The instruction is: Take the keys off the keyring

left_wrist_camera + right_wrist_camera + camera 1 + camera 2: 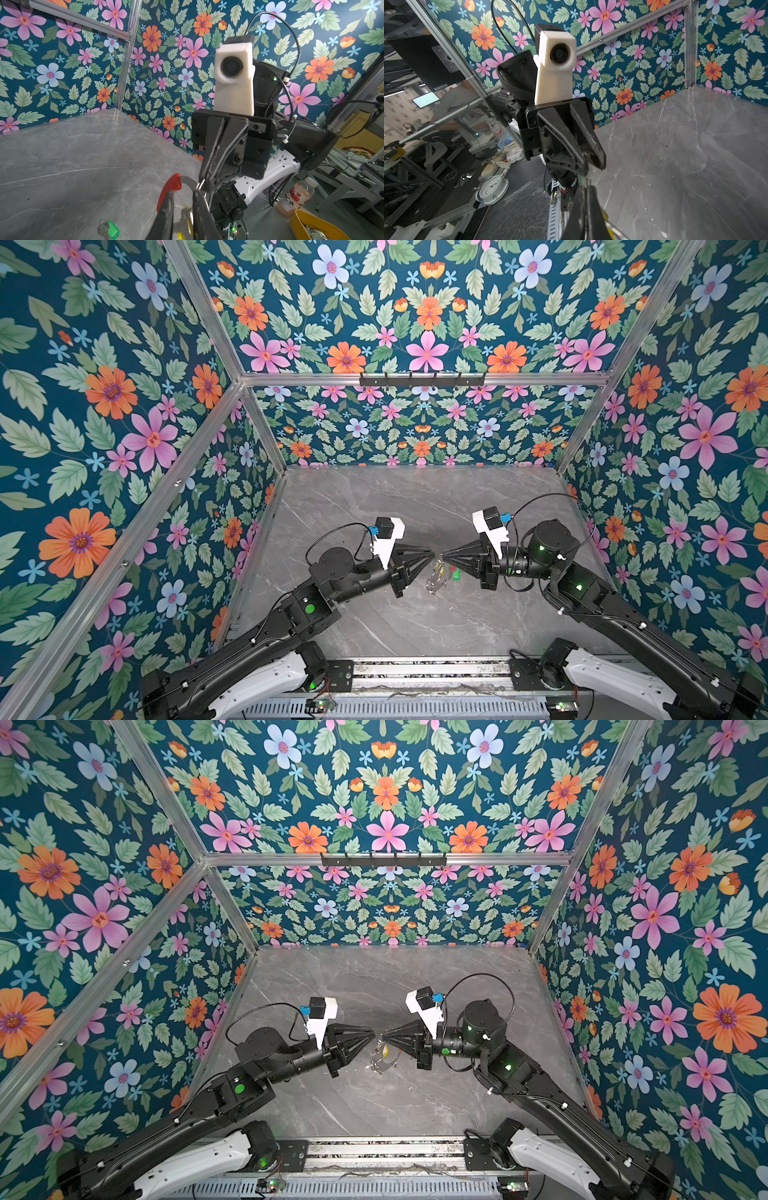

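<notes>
Both grippers meet tip to tip above the middle of the grey table [415, 626]. My right gripper [204, 185] is shut on the keyring's [188, 180] dark hoop, beside a small silver split ring. The hoop's red arc [169, 188] lies by my left gripper [184, 192], whose fingers stand a little apart. A yellow-tagged key [187, 220] hangs from the hoop below that gap. It also shows in a top view, yellow-tagged key [385, 1050]. A green-tagged key [110, 229] lies loose on the table, in a top view green-tagged key [456, 573]. In the right wrist view my right gripper [586, 187] shows shut fingers.
Floral walls with aluminium posts close in the table on three sides. A black hook rail [422, 379] hangs on the back wall. Beyond the front edge stand a drink bottle [297, 197], a yellow bin [311, 226] and a white clock [493, 190].
</notes>
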`<act>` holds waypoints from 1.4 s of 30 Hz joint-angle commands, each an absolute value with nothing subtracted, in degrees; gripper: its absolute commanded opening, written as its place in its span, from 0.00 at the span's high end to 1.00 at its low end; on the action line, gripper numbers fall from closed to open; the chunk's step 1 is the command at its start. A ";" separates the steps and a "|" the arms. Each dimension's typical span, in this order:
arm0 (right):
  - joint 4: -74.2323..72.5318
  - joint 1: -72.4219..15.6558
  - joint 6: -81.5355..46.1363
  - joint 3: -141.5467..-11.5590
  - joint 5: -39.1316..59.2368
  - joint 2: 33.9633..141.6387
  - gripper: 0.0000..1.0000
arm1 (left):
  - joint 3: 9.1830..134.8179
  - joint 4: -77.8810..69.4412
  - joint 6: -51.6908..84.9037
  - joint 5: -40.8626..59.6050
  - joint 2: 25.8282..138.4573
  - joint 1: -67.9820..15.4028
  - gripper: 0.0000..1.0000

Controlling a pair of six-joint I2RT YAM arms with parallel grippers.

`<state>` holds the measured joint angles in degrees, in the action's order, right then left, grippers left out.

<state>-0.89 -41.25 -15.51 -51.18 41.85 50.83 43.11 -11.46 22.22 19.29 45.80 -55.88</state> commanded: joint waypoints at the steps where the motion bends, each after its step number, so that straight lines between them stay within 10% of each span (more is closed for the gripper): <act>1: 5.10 -41.25 -11.57 -53.14 40.92 50.94 1.00 | 43.85 -10.28 20.85 19.81 45.36 -55.81 0.76; 28: 9.59 -41.29 -8.66 -56.62 46.57 51.74 1.00 | 41.57 -18.80 21.50 37.56 48.01 -52.12 0.57; 42: 7.03 -41.30 -9.82 -56.32 45.47 52.11 1.00 | 40.27 -22.15 23.91 41.85 50.88 -52.06 0.79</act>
